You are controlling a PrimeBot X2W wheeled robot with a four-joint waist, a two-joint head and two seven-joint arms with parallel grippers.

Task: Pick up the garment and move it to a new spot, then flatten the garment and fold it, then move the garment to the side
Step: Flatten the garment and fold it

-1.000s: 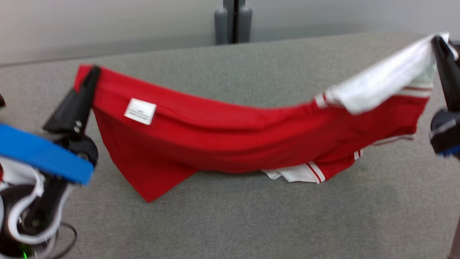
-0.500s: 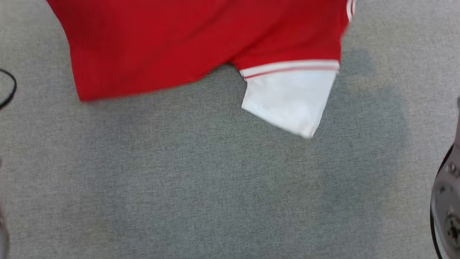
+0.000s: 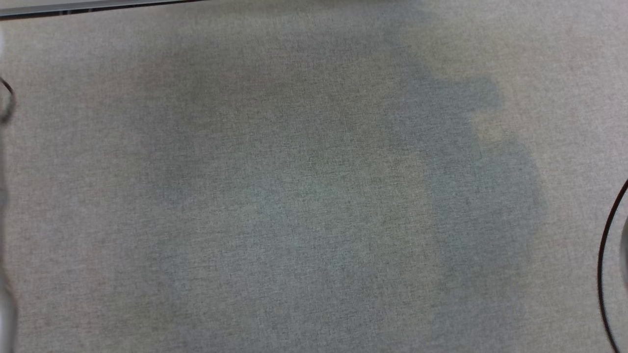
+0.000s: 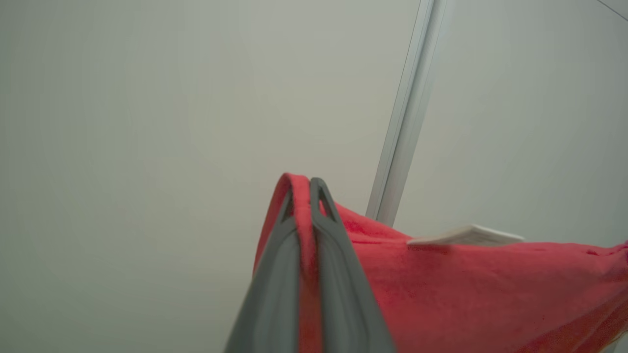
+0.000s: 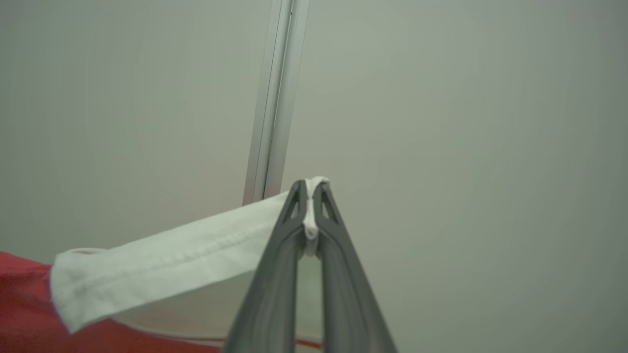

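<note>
L gripper [image 4: 306,189]: two dark fingers pressed tight together, w/ a fold of the red shirt [image 4: 466,289] pinched between them. The red cloth pokes up a bit past the tips & curls over the left one. From there the shirt runs off to the right side of the L wrist view, sagging a little. A small white tag [image 4: 466,236] sticks out flat from the top edge of the red cloth, near the gripper but not touching it. Behind is a plain pale wall [image 4: 122,122] w/ a thin silver strip [image 4: 407,113] going up it.

R gripper [image 5: 310,189]: fingers also squeezed together, pinching the white sleeve [image 5: 171,260] of the shirt. A tiny bit of white cloth peeks out above the tips. The sleeve stretches away to the left of the R wrist view, stitched hem showing, & meets the red part at the bottom left corner. A thin red stripe shows low down beside the fingers. Pale wall & silver strip behind here too.

So the shirt is held up btwn the two grippers, one end in each, in front of the wall.

Head view looks down on a grey table [image 3: 294,196] w/ a cloth-like top. A soft dark shadow [image 3: 466,171] lies across the middle & right of it. A thin black cable [image 3: 606,255] curves at the right edge. This view is a bit blurry.
</note>
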